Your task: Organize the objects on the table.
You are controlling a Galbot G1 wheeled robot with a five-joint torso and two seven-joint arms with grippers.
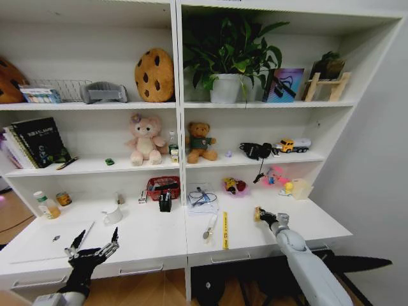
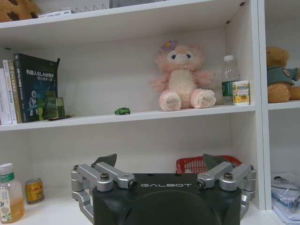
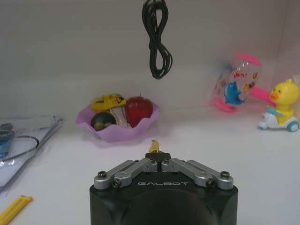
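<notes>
The right gripper [image 1: 260, 214] sits low over the worktop [image 1: 319, 220], fingers clenched on a small gold packet [image 3: 153, 146], just beside the yellow ruler [image 1: 225, 230]. The packet looks light, thin and likely crinkly; a pinch at its edge should suffice. The left gripper [image 1: 94, 247] hovers above the silver laptop [image 1: 44, 241], fingers released. Both gripper housings read "GALBOT".

Left end effector [image 1: 94, 247] raised at the worktop's front left edge, fingers spread wide and pointing forward, right arm reaching forward over the worktop's right part, right end effector [image 1: 260, 214] pinched closed on a small yellowish piece [image 3: 153, 146]
</notes>
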